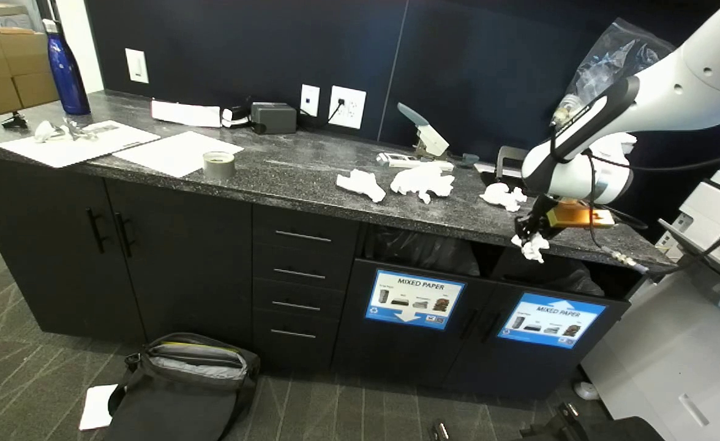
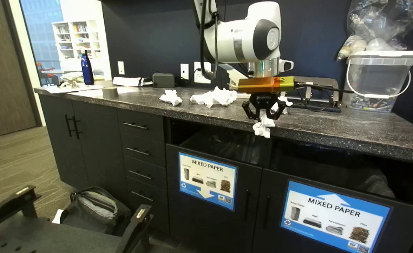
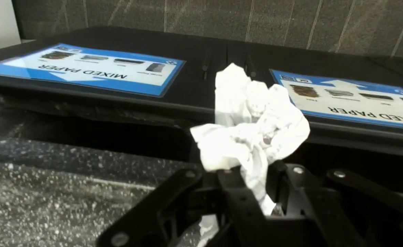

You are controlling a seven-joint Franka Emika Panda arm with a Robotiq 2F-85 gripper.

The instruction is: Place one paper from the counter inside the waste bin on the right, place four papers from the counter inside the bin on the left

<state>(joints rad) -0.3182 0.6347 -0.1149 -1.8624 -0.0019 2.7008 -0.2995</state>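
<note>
Wrist view: My gripper (image 3: 253, 170) is pinching a crumpled white paper (image 3: 247, 139), the bulk of it jutting out past the tips. In both exterior views I am holding that paper just beyond the front edge of the dark speckled counter (image 2: 143, 98), close to the divide between the left bin (image 1: 424, 248) and the right bin (image 1: 550, 272), both lined with dark plastic; I cannot tell which one is lying directly beneath. Below the bins, blue-and-white "MIXED PAPER" signs (image 2: 208, 181) are facing outward, the left one's arrow pointing down, the right one's pointing up. In an exterior view, a smaller paper wad (image 1: 362, 185), a larger paper heap (image 1: 421, 179) and a third paper wad (image 1: 502, 196) nearest my gripper are resting on the counter. Farther left, a grey roll (image 1: 219, 168), flat white sheets (image 1: 176, 154) and a tall blue bottle (image 1: 68, 73) are sharing that surface. To the right of my arm (image 2: 241, 38) in an exterior view, a clear bucket (image 2: 378, 77) is standing beneath a plastic bag (image 2: 385, 24). A dark fabric bag (image 1: 182, 398) is gaping on the grey carpet (image 1: 390, 410).
</note>
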